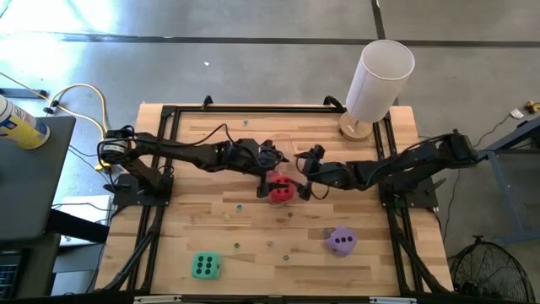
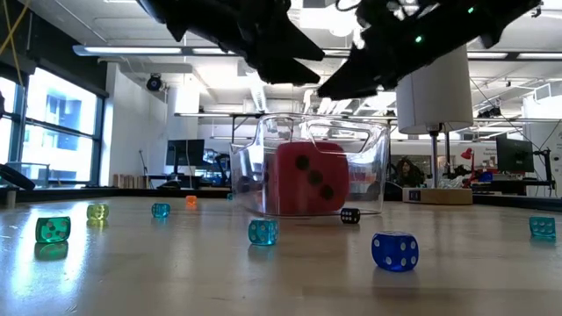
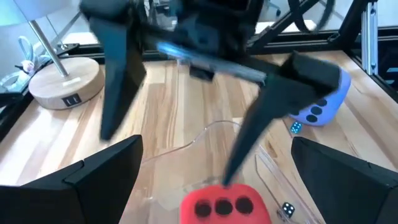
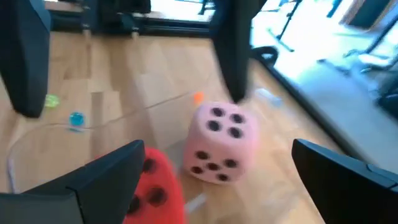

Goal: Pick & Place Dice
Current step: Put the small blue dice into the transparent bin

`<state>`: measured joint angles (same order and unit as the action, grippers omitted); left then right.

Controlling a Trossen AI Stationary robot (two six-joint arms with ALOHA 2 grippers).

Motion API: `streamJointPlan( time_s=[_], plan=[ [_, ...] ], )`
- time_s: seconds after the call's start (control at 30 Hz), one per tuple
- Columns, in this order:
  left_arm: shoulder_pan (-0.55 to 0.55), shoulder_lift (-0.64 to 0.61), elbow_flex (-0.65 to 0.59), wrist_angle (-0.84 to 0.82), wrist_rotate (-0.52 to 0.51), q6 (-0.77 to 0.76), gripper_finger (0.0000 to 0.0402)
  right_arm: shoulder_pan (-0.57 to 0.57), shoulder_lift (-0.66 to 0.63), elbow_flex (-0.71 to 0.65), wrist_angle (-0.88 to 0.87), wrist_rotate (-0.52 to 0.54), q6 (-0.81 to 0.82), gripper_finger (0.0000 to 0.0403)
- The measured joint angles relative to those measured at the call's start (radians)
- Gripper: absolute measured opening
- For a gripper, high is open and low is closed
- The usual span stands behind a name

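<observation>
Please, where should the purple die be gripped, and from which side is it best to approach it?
Grip the purple die across two opposite flat side faces, coming straight down from above. It sits alone on the table with a pip face turned up and nothing large beside it, so the fingers can probably pass down both sides. Flat, parallel faces should give the steadiest hold.

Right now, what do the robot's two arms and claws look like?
Both arms are black and slim, made of jointed segments with dark cables along them. The left claw and right claw each have two flat, tapering black fingers. A small green light shows in the low view.
</observation>
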<state>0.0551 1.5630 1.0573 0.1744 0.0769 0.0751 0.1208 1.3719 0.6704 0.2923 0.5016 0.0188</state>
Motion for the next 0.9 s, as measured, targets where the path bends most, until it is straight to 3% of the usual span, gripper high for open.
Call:
streamJointPlan(
  time_s=[0.13, 0.47, 0.57, 0.73, 0.9],
  plan=[
    [0.0, -0.043, 0.0, -0.087, 0.0, 0.015, 0.04, 0.037, -0.08, 0.002, -0.023, 0.06, -0.032, 0.04],
    [-0.025, -0.224, -0.001, -0.417, -0.042, 0.002, 0.04, 0.18, -0.271, 0.001, -0.27, 0.05, 0.047, 0.04],
    [-0.056, -0.284, -0.001, -0.55, -0.093, -0.02, 0.04, 0.219, -0.29, 0.002, -0.307, 0.049, 0.093, 0.04],
    [-0.102, -0.326, -0.001, -0.843, -0.086, -0.062, 0.04, 0.266, -0.286, 0.001, -0.313, 0.049, 0.136, 0.04],
    [-0.137, -0.31, -0.011, -0.933, -0.082, -0.138, 0.04, 0.281, -0.286, 0.001, -0.312, 0.049, 0.179, 0.04]
  ],
)
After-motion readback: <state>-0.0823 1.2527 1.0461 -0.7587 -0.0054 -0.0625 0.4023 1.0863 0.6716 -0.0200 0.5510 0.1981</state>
